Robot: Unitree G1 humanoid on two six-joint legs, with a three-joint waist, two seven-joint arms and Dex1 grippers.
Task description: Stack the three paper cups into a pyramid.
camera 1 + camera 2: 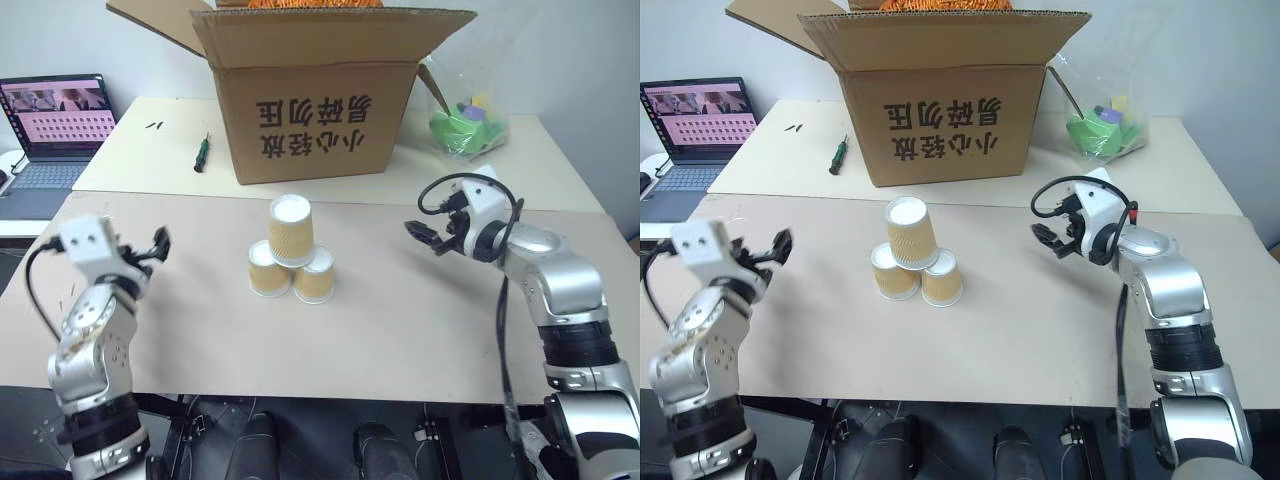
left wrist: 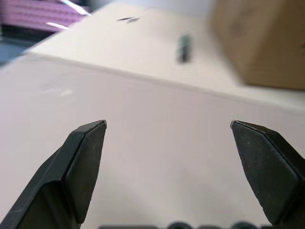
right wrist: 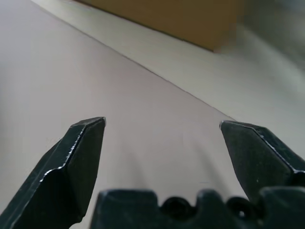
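Standing wide apart with nothing between them, the black fingers (image 2: pixel 81 167) of the left gripper (image 1: pixel 157 245) frame only bare tabletop in the left wrist view. The right gripper (image 1: pixel 425 235) is the same: its fingers (image 3: pixel 76 162) are spread wide and hold nothing. Both grippers hang well apart from the work, one on each side of it.

Between them, on the tan table (image 1: pixel 400 330), the three paper cups (image 1: pixel 290 262) already form a pyramid. Two cups stand upside down and touching, side by side, and the third sits inverted on top, bridging their white bases. Behind the stack stands a big cardboard box (image 1: pixel 320 100), with a screwdriver (image 1: pixel 201 152) to its left, a laptop (image 1: pixel 55 125) further left, and a bag of green items (image 1: pixel 465 125) to its right.

By the look of them, these cups are very light, thin-walled and easily crushed, so a light brush could topple the stack. The ribbed paper sleeve should give decent friction. If any cup needs adjusting, I would take it across the ribbed middle of the wall with a gentle squeeze, avoiding the rim and the base.
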